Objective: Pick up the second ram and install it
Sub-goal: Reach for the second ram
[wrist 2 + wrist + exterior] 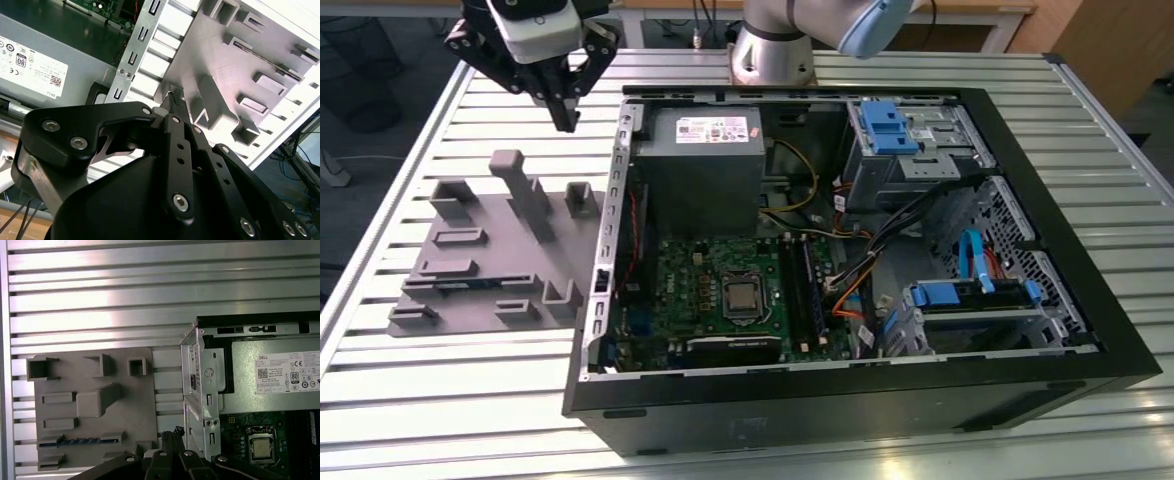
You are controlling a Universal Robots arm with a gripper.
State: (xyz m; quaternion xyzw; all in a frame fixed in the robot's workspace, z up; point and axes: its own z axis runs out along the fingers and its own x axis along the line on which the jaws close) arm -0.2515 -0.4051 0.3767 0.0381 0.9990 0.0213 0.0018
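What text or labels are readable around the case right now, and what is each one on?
White label on the power supply: "DELL" and an "80" mark; the rest is fine print, too small to quote reliably.
Motherboard: tiny markings, unreadable.
Grey moulded tray: no print.

One high camera, two on the arm.
The exterior view looks steeply down on the desk (454,400), grey tray (480,285) and open computer case (854,415). The first wrist view faces straight down; the second slants close past the hand (173,97); both share tray and case corner.
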